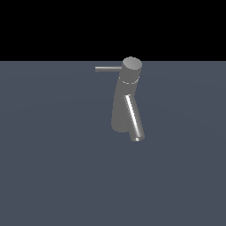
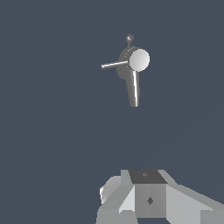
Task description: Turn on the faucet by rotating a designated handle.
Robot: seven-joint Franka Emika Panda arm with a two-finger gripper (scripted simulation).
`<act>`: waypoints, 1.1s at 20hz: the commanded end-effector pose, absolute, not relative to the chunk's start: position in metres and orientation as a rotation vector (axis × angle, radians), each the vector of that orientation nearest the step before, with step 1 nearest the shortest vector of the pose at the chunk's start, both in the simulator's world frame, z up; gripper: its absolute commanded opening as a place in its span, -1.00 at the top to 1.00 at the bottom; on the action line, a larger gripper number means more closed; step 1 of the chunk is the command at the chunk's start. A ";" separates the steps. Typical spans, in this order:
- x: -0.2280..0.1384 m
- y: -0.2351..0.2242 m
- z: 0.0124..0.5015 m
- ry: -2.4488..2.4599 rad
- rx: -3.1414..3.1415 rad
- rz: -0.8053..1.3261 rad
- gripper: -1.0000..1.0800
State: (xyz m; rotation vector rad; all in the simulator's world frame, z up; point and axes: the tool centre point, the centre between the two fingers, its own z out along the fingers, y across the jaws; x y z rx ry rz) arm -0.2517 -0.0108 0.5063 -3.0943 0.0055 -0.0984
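Observation:
The faucet [image 1: 120, 106] is a grey leaning cylinder with a flat round cap, standing on the dark floor in the exterior view. Its shiny spout [image 1: 133, 117] slants down toward the camera. The handle [image 1: 108, 69], a thin grey rod, sticks out level from the cap section toward the exterior view's left. The wrist view looks down on the faucet [image 2: 139, 60], its handle [image 2: 114, 64] and its spout [image 2: 135, 89] from well above. Only the grey-white body of my gripper [image 2: 148, 197] shows, far from the faucet and touching nothing. Its fingers are not distinguishable. The gripper is absent from the exterior view.
A flat blue-grey floor [image 1: 53, 167] spreads all around the faucet. In the wrist view a tiny grey ball on a short stem [image 2: 129, 38] shows just beyond the faucet's cap.

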 end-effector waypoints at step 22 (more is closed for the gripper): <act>-0.218 0.015 0.448 0.465 -2.951 -0.212 1.00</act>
